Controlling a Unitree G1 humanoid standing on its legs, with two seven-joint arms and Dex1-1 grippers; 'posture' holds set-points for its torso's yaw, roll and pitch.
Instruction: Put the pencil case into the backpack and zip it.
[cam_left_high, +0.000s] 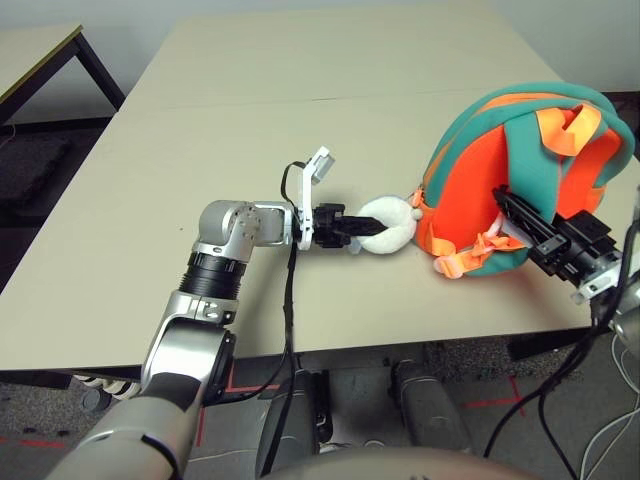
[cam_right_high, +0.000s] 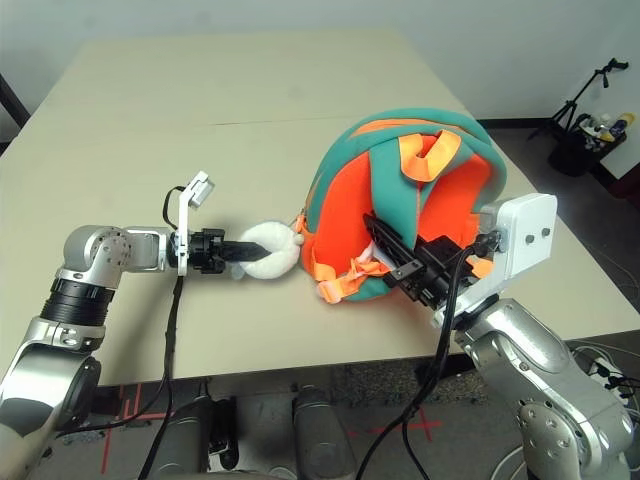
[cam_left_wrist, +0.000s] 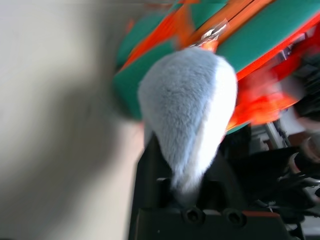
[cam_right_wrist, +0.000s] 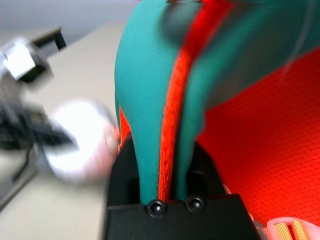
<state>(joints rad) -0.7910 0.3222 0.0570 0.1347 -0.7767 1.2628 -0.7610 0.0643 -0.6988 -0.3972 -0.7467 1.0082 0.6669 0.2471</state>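
Your left gripper (cam_left_high: 362, 231) reaches level toward the right across the beige table (cam_left_high: 200, 130), its two black fingers set on either side of the plush shark-like animal (cam_left_high: 388, 222), the grey-and-white stuffed part that juts from the low left side of the backpack (cam_left_high: 500, 180). In the left wrist view the narrow end of the plush sits between the fingers (cam_left_wrist: 150, 175), so the jaws read as closed on it, though blur there leaves the firmness of the hold uncertain. The backpack lies on the near right part of the table with its orange back panel and teal-and-orange straps facing up and toward you, and orange webbing ends (cam_left_high: 470, 255) hanging at its near edge. Your right gripper (cam_right_high: 385, 245) comes in from the near right corner, fingers pointing forward and left against the orange panel. In the right wrist view a teal strap with orange edging (cam_right_wrist: 165, 125) runs down between its two fingers, which are clamped on that strap. The pencil case cannot be located from your present views.
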